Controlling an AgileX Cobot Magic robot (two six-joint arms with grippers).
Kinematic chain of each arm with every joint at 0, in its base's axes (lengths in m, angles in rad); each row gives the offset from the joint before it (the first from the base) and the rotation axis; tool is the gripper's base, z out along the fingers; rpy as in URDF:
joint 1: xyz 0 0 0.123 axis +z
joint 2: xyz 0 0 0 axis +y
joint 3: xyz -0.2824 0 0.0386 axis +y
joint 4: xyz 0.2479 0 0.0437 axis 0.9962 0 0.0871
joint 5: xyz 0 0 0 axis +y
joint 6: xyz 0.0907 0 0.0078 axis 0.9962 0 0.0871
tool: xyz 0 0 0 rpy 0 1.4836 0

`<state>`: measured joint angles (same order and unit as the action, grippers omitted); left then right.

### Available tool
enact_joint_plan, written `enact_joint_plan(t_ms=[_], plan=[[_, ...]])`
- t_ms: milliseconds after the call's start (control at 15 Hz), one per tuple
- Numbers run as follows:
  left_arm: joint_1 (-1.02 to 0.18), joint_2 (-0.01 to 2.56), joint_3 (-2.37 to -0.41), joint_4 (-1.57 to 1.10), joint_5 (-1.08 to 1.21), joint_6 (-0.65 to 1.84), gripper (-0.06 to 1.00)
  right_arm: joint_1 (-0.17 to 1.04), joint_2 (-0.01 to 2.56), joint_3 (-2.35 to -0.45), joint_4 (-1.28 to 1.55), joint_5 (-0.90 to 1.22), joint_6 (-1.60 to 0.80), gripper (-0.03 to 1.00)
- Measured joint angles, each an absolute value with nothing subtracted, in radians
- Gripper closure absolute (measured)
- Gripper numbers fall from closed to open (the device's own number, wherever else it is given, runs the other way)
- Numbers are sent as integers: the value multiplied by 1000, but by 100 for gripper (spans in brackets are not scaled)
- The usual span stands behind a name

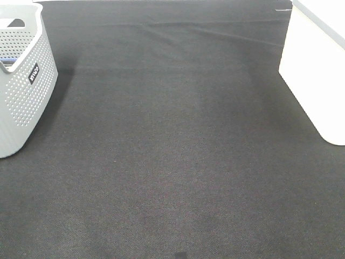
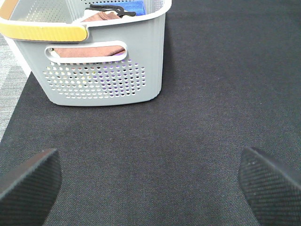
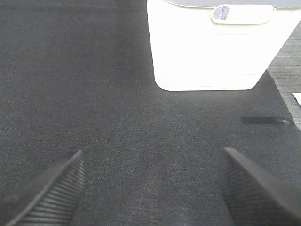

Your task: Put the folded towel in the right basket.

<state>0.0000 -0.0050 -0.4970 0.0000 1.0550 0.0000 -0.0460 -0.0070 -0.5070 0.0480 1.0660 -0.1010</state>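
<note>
A folded brown towel [image 2: 89,50] lies inside the grey perforated basket [image 2: 103,80] and shows through its handle slot in the left wrist view. A blue cloth [image 2: 130,6] lies behind it in the same basket. That basket [image 1: 21,91] stands at the far left of the high view; its contents are mostly hidden there. The white right basket [image 1: 315,70] stands at the right edge and also shows in the right wrist view [image 3: 211,52]. My left gripper [image 2: 150,183] is open and empty, a short way from the grey basket. My right gripper [image 3: 150,188] is open and empty, facing the white basket. Neither gripper shows in the high view.
A black cloth [image 1: 172,162] covers the table between the two baskets. The grey basket has a yellow handle [image 2: 42,30] across its top. A dark strip [image 3: 263,120] lies on the cloth near the white basket. Bare grey table [image 2: 11,70] shows beyond the cloth's edge.
</note>
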Motion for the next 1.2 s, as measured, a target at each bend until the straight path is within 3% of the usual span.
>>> enact_joint_plan(t_ms=[1200], plan=[[0, -5, -497, 0, 1055, 0, -3, -46, -7, -507, 48, 1066, -101, 22]])
